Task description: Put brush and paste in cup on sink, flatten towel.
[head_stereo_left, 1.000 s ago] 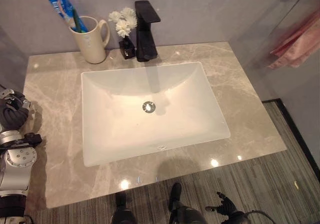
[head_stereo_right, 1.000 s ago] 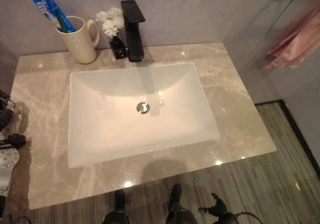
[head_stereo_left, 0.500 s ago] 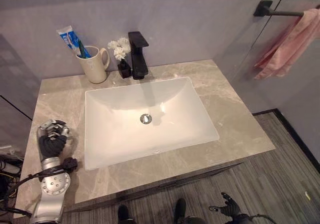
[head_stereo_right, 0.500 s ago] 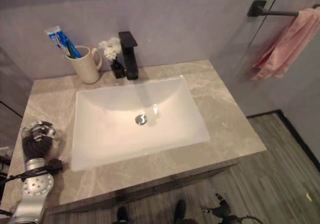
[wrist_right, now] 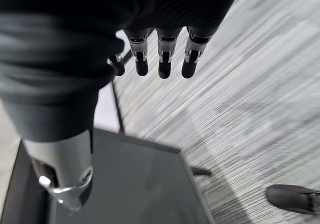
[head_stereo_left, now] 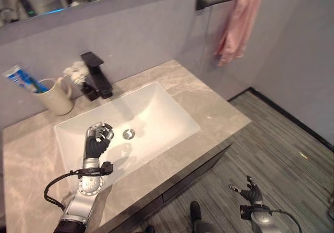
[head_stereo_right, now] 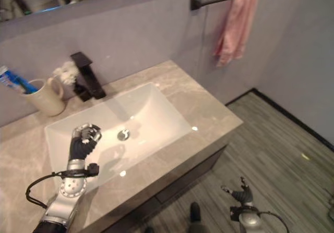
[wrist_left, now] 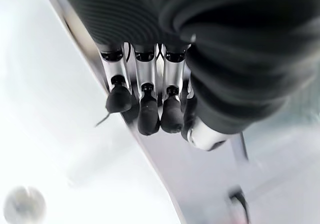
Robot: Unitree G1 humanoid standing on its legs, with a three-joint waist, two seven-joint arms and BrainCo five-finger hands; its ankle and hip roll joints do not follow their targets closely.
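A marble-patterned table [head_stereo_left: 209,105] carries a white rectangular sink [head_stereo_left: 151,113] with a round metal drain [head_stereo_left: 128,134] near its middle. At about ten o'clock from the drain, on the back of the table, stands a cream cup [head_stereo_left: 56,95] with a handle, and the toothpaste tube [head_stereo_left: 14,77] and the blue-green toothbrush [head_stereo_left: 36,85] stand in it, leaning toward nine o'clock. Just beside the cup, toward three o'clock, sit a small dark vase of white flowers [head_stereo_left: 78,74] and a black tap [head_stereo_left: 96,74] at the sink's back rim. At about one o'clock from the sink, a pink towel [head_stereo_left: 237,22] hangs bunched and uneven from a black wall bar [head_stereo_left: 219,0]. The left robot hand [head_stereo_left: 97,140] is raised over the sink's nine o'clock side with its fingers curled in together, clamped on nothing. The right robot hand [head_stereo_left: 251,194] hangs low over the grey striped floor [head_stereo_left: 292,149] at about five o'clock from the sink, its fingers spread apart and empty.
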